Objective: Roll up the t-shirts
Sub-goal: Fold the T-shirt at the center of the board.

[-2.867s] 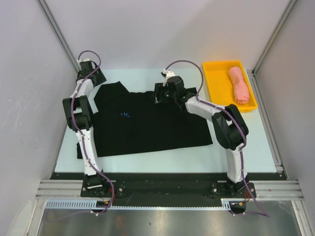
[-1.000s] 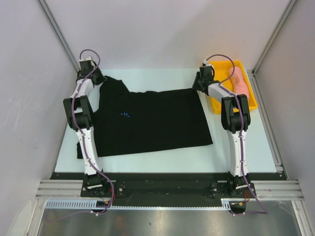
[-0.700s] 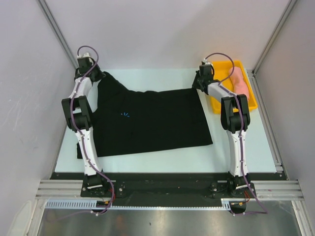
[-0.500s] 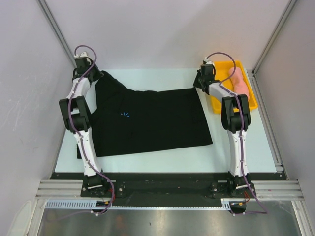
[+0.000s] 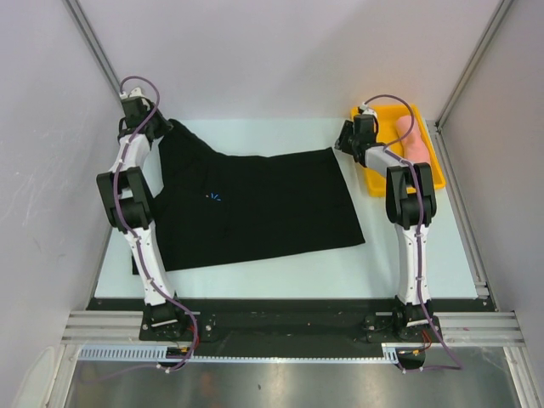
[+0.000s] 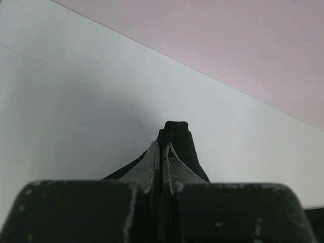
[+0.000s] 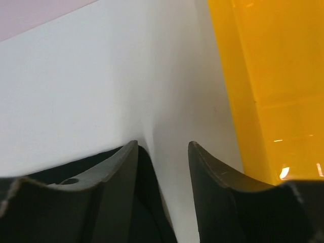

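The black shirt (image 5: 255,204) lies spread across the middle of the bench (image 5: 297,272). It looks limp and light, and I'd expect it to crease and slide easily. At its upper-left corner the left jaws are pinched tight on a fold. At upper right, the right jaws stand apart over the corner. Corners look the best hold. Beyond, the pink roll (image 5: 410,144) sits in the tray (image 5: 429,174).

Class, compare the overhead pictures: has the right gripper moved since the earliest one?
Yes. The right gripper has moved right, from over the black t-shirt to just beside the yellow tray.
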You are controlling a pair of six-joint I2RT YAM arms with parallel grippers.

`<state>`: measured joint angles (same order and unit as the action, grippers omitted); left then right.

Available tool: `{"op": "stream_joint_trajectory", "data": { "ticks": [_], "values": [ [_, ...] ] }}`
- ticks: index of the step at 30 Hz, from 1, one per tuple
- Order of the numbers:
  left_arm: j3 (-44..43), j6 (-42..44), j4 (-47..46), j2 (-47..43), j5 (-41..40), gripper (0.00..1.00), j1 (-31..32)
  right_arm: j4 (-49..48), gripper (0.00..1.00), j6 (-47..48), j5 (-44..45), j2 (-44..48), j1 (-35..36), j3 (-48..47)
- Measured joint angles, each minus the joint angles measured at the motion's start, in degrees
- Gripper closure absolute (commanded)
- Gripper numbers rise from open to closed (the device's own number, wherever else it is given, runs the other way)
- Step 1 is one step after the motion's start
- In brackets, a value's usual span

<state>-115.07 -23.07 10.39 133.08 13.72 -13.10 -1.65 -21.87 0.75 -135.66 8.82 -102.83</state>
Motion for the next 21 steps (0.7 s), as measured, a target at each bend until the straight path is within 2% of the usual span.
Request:
{"op": "stream_joint_trajectory", "data": {
  "ticks": [5, 9, 19, 21],
  "values": [
    [0.0, 0.0, 0.0, 0.0, 0.2, 1.00, 0.0, -0.3, 0.50, -0.4, -1.4, 0.0, 0.7, 0.0],
    [0.0, 0.0, 0.0, 0.0, 0.2, 1.00, 0.0, -0.2, 0.58, -0.6, -1.9, -0.4, 1.3, -0.9],
    [0.0, 0.0, 0.0, 0.0, 0.3, 1.00, 0.0, 1.0, 0.59, -0.9, -2.3, -3.4, 2.4, -4.2],
    [0.0, 0.0, 0.0, 0.0, 0.3, 1.00, 0.0, 1.3, 0.63, -1.0, -2.3, -4.0, 2.5, -4.5]
  ]
}}
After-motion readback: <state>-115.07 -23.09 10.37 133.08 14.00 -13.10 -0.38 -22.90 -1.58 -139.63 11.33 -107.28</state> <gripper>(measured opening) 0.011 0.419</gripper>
